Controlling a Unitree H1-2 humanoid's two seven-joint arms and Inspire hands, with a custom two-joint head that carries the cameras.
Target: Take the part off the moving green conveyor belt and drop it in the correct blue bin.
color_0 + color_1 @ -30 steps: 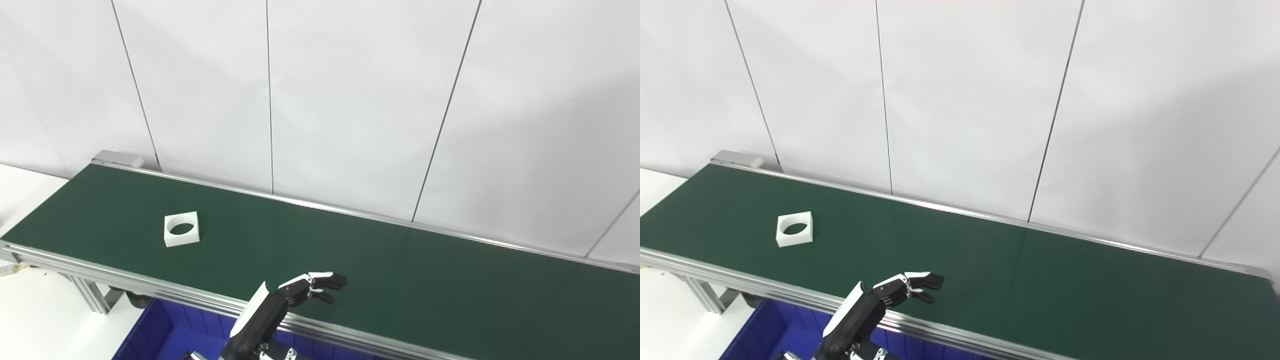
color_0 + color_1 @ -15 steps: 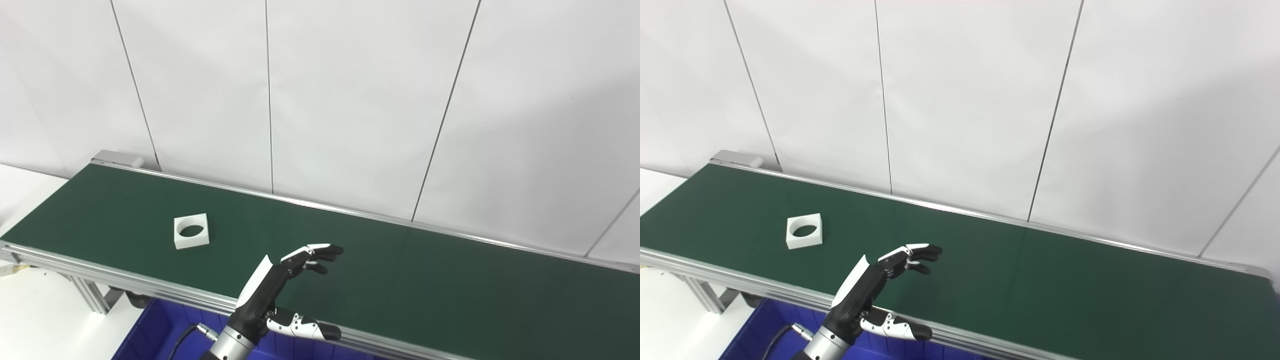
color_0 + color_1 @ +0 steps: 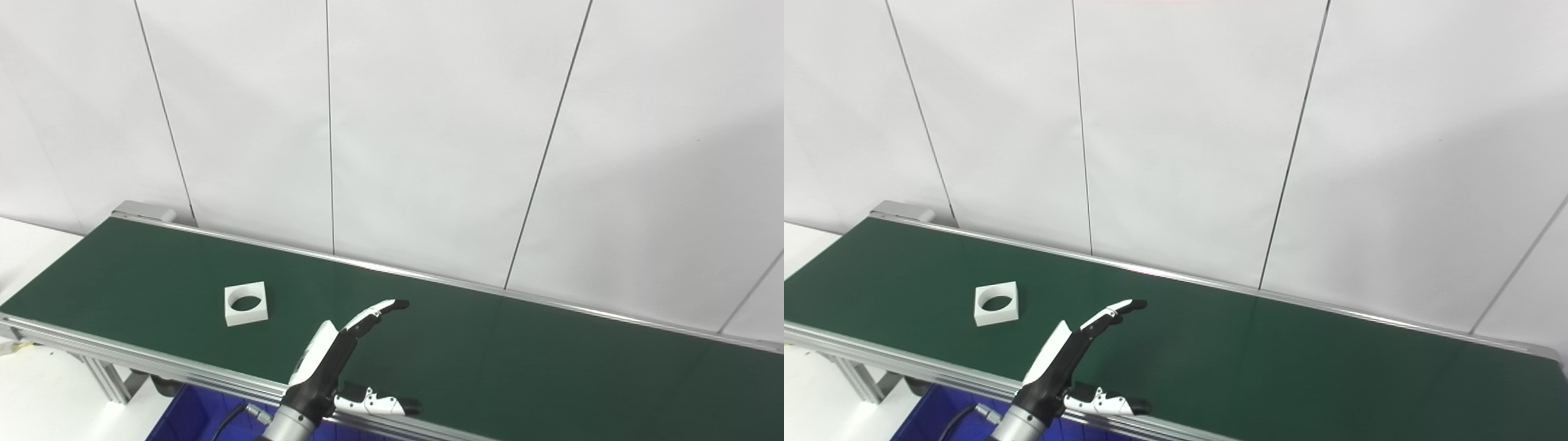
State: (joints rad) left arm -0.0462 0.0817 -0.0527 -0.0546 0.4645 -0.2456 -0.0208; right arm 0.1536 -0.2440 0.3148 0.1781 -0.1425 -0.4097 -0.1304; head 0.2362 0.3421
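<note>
The left hand (image 3: 334, 361), open and empty, hides most of the blue bin (image 3: 184, 416).

1. The green conveyor belt (image 3: 520, 361) runs from the upper left to the lower right, framed by aluminium side rails (image 3: 153, 361).
2. One white square part (image 3: 245, 303) with a round hole through it lies flat on the belt.
3. The part sits toward the belt's left end, roughly midway between the two rails, touching neither.
</note>
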